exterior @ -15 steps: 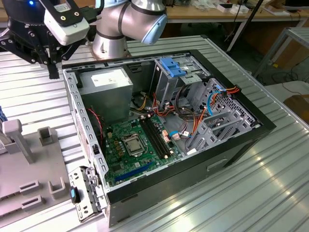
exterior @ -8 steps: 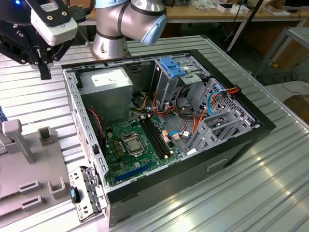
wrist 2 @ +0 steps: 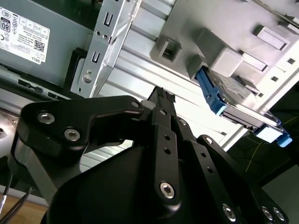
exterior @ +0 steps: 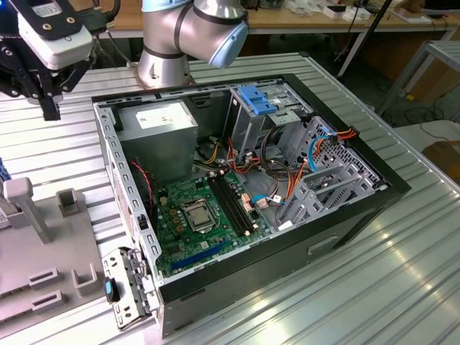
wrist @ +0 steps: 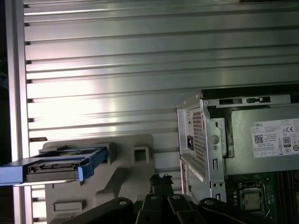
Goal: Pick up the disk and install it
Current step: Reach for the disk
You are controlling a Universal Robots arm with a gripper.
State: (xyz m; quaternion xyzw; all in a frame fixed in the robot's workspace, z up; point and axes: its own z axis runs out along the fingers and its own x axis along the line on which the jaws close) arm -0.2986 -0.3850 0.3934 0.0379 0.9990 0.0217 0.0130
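A ribbed metal tabletop [exterior: 402, 273] is seen in a workshop, with an open computer case [exterior: 345, 230] set on it.

Long benches [exterior: 302, 18] are seen behind. A grey holder block [exterior: 43, 237] is placed by the tabletop's edge at the exterior view's left, just beside the case. In both wrist views the disk [wrist 2: 238, 105] [wrist: 51, 168] is seen resting on that block, with its blue rail sticking out past the block's edge. The gripper [exterior: 50, 108] is held up over the tabletop's far corner at the exterior view's left, apart from the disk. It is pressed together and nothing is pinched. A bare strip of tabletop is seen between block and case, and more bare tabletop beyond the block.
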